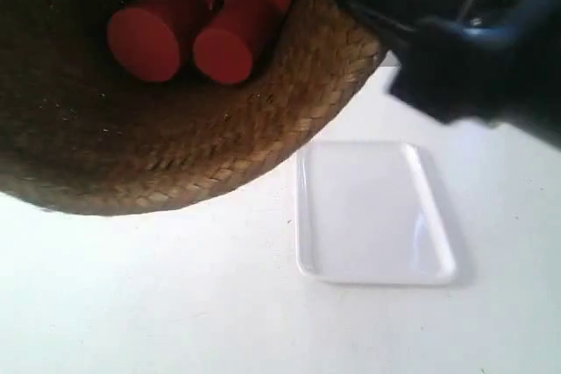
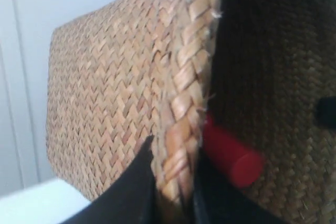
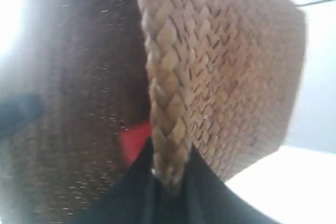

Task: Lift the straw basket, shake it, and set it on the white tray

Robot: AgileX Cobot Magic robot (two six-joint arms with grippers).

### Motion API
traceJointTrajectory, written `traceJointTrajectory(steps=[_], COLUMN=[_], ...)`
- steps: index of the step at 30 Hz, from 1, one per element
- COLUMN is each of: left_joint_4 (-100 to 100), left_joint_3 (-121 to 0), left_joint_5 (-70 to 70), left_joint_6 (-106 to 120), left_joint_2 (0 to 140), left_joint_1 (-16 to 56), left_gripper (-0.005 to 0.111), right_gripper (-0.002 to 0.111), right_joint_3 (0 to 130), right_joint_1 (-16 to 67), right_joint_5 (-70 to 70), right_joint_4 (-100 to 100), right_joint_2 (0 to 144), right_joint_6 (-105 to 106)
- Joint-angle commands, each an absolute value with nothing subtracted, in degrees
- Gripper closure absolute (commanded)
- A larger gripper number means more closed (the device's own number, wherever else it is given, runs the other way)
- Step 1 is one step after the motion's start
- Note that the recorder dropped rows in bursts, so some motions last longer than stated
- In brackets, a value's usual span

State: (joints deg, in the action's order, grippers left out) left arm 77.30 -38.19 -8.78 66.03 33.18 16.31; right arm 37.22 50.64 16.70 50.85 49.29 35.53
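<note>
We had the exterior camera looking forward and down across the table, so near the straw basket point(image 1: 175, 146) that it filled the upper frame, with the white tray point(image 1: 372, 212) farther below. The wrist cameras looked along the left gripper point(image 2: 176, 195) and the right gripper point(image 3: 169, 182), close against the basket's rim. All three views shared its dark inside and the red cylinders point(image 1: 197, 32).

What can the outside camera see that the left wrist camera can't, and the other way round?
Only the exterior view shows the tray, with nothing on it, on the table, and several red cylinders lying together. Only the left wrist view shows the left claw pinching the rim of the basket between its dark fingers, and the basket's outer wall down to its base. Both show the basket's woven rim, its dark inside and something red in it.
</note>
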Motion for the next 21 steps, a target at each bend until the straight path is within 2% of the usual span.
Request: traceJointTrajectory(steps=[1,3,8,19,21], left_joint_4=[78.6,80.5,81.6,83.1,83.1], left_joint_3=[-32.3,-33.6,-34.6,-34.7,-35.3], left_joint_5=[-13.1,-15.0,-8.7,-10.7,-13.1], left_joint_6=[71.2,72.2,73.4,73.3,71.9], left_joint_2=[46.8,46.8,44.6,45.3,44.5], left_joint_1=[16.7,16.7,16.7,16.7,16.7], left_gripper=[0.107,0.107,0.107,0.107,0.107], right_gripper=[0.108,0.108,0.108,0.108,0.108], right_joint_3=[32.0,33.6,34.7,34.6,35.3], right_joint_1=[48.7,49.4,50.2,50.2,50.2], right_joint_5=[22.3,19.4,22.5,21.5,17.8], right_joint_4=[57.1,55.7,53.7,56.9,57.9], right_joint_2=[65.4,66.3,62.9,63.0,60.7], right_joint_6=[35.5,33.0,36.4,43.8,43.3])
